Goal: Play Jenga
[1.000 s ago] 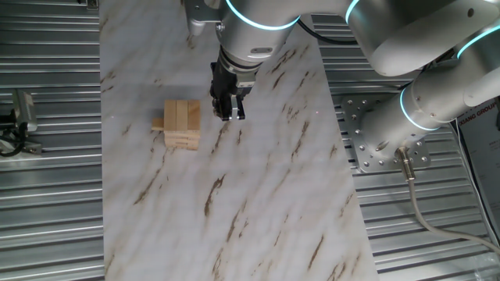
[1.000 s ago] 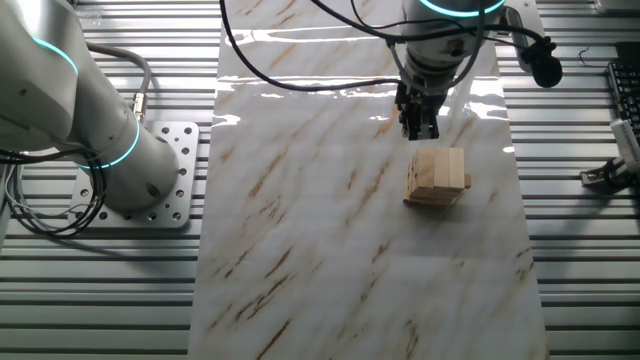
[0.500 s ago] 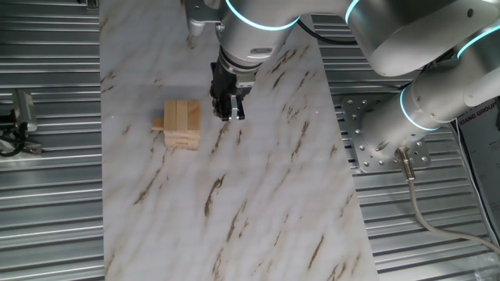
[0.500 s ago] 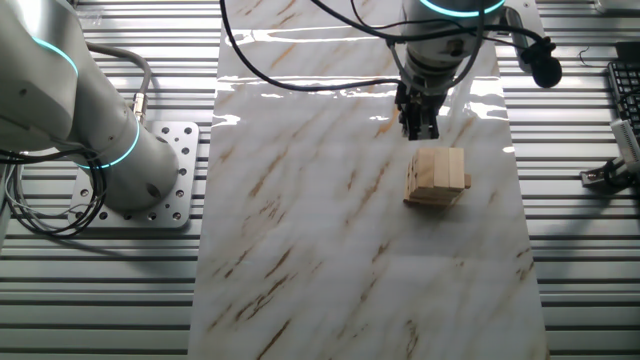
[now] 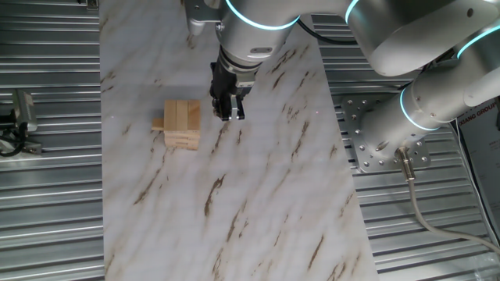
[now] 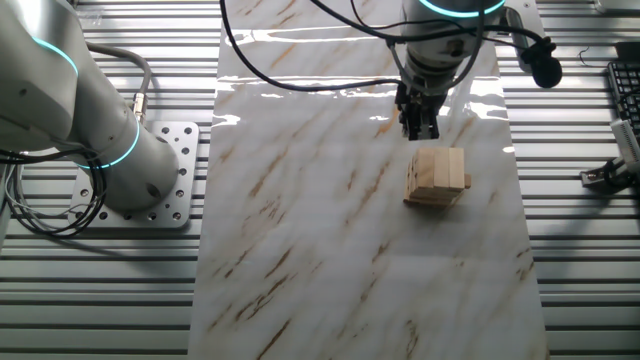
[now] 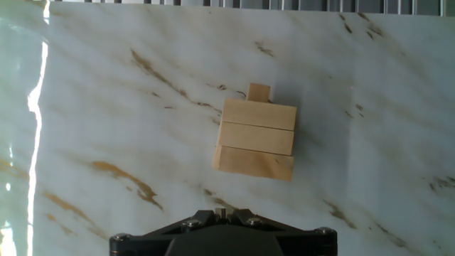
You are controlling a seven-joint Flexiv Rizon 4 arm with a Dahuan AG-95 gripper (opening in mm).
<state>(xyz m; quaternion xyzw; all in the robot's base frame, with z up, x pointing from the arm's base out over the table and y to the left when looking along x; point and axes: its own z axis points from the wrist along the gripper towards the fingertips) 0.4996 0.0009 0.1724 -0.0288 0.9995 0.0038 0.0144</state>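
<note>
The Jenga stack of pale wood blocks stands on the marbled board. One block of a lower layer sticks out on the side away from my gripper. My gripper hangs just beside the stack, apart from it, with its dark fingers pressed together and nothing between them. In the other fixed view the gripper is just behind the stack. In the hand view the stack lies ahead of the gripper, with the protruding block on its far side.
The board lies on a ribbed metal table. The arm's base plate stands to the right of the board. A small metal tool lies left of it. A keyboard edge shows at the far right.
</note>
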